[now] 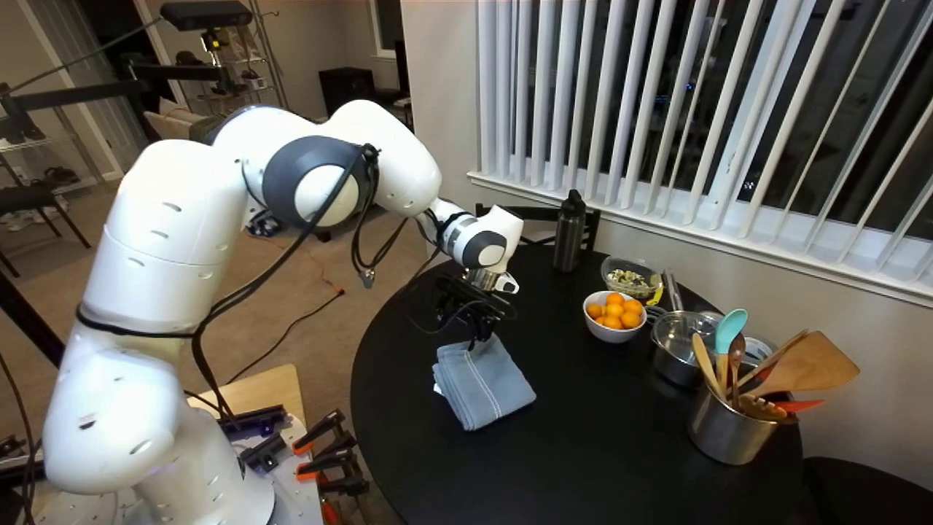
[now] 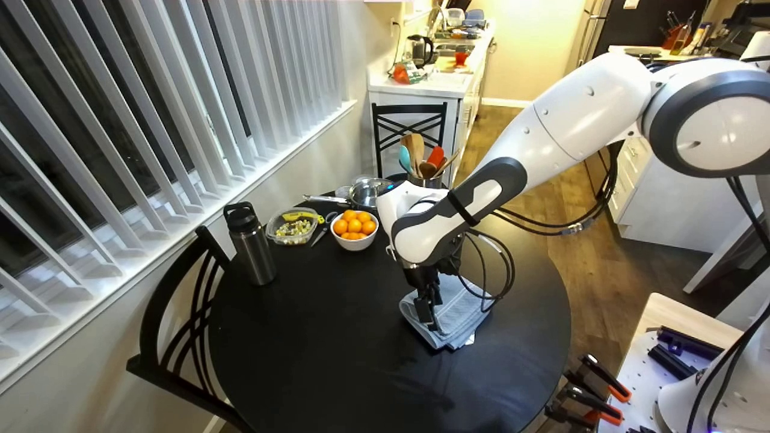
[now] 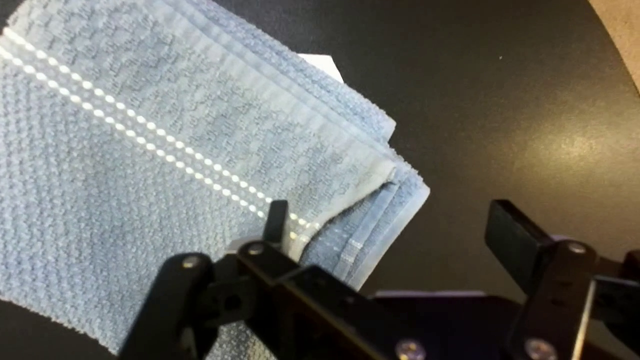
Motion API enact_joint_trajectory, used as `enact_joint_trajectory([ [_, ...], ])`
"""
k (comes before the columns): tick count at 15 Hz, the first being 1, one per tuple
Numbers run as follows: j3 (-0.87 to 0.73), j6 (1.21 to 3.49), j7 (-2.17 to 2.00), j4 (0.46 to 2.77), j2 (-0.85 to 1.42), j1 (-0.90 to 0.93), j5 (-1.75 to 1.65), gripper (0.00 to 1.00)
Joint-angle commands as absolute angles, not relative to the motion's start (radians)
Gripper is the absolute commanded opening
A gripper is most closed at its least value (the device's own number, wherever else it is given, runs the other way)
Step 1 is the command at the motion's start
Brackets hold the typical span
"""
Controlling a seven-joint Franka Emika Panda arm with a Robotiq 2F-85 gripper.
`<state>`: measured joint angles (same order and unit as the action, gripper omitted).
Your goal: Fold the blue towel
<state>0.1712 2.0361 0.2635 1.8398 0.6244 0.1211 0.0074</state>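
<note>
The blue towel (image 1: 490,384) lies folded in several layers on the black round table, with a double white stitched line across its top. It also shows in an exterior view (image 2: 460,313) and the wrist view (image 3: 125,165). My gripper (image 3: 389,220) is open and empty at one edge of the towel. In the wrist view its left finger is over the towel's edge and its right finger is over the bare table. The top layer's edge lifts a little beside the left finger, showing the layers under it. I cannot tell whether the finger touches the cloth.
A bowl of oranges (image 1: 614,318), a dark bottle (image 1: 570,232), a clear food container (image 1: 631,278), a pot (image 1: 678,346) and a metal utensil holder (image 1: 731,430) stand on the table (image 1: 583,452). A chair (image 2: 180,325) stands at the table's edge. A white tag (image 3: 324,65) sticks out beneath the towel.
</note>
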Motion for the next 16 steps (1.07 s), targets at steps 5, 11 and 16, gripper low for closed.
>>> enact_joint_trajectory([
  [5,0.180,2.009,0.275,1.707,0.752,0.120,0.011,1.00],
  [11,0.291,2.001,0.455,1.642,0.799,0.050,0.142,1.00],
  [16,0.305,1.966,0.481,1.627,0.791,0.045,0.196,1.00],
])
